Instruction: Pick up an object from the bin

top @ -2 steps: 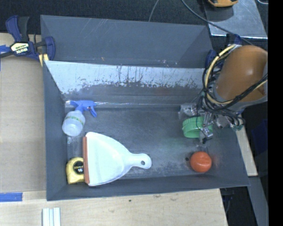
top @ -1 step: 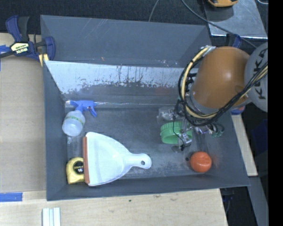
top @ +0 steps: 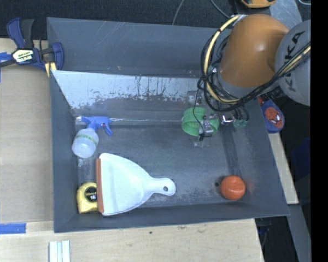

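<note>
My gripper [top: 204, 132] hangs below the orange wrist cover, over the back right part of the bin floor. A green round thing [top: 192, 122] sits right at the fingers, partly hidden by them; I cannot tell whether it is between them or just behind. An orange ball [top: 232, 188] lies near the front right corner, well below the gripper.
A white dustpan [top: 126, 187] with a red-brown edge lies at the front left, a yellow tape measure [top: 86, 196] beside it. A clear spray bottle with a blue trigger [top: 89, 138] lies along the left side.
</note>
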Available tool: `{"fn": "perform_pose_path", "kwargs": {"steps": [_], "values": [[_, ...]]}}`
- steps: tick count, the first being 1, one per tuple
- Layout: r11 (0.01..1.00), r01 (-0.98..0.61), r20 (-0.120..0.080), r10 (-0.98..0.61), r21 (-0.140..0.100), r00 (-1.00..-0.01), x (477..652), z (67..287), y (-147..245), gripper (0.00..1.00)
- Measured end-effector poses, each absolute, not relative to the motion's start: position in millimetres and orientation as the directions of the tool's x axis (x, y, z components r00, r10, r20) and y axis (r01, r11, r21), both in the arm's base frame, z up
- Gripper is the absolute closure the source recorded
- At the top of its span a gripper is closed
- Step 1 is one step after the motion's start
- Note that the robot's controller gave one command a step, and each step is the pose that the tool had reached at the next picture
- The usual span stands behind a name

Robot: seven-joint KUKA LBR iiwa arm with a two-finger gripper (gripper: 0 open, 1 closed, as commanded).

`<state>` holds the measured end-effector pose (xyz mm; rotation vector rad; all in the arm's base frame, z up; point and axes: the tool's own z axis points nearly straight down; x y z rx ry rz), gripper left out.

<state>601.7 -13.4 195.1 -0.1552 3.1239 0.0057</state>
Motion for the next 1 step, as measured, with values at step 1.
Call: {"fn": "perform_pose_path", "kwargs": {"steps": [1], "values": [[0.999, -0.052, -0.021, -0.052, 0.002, -0.998, 617.6, 200.6, -35.0, 0.00]]}}
